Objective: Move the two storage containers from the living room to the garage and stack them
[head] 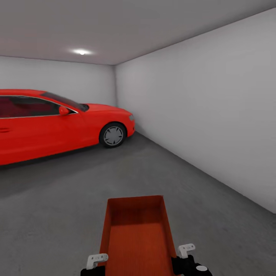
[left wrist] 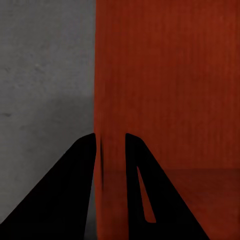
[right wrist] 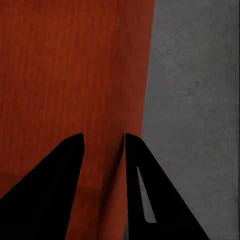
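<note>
Storage container [head: 136, 234]: you are carrying this orange-red bin low ahead, over the garage's grey concrete floor [head: 57, 214], with the red car [head: 50, 122] parked well apart. Left gripper [left wrist: 110, 150] is clamping its left wall; right gripper [right wrist: 104, 150] is clamping its right wall.

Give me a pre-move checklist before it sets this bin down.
1. In garage: ok, car and concrete floor in the head view.
2. Left gripper on bin wall: ok, fingers straddle it.
3. Right gripper on the opposite wall: ok, same.
4. Bin level: ok, looks level.
5. Floor ahead free: ok.
6. Second bin's whereabouts: cannot tell.
</note>
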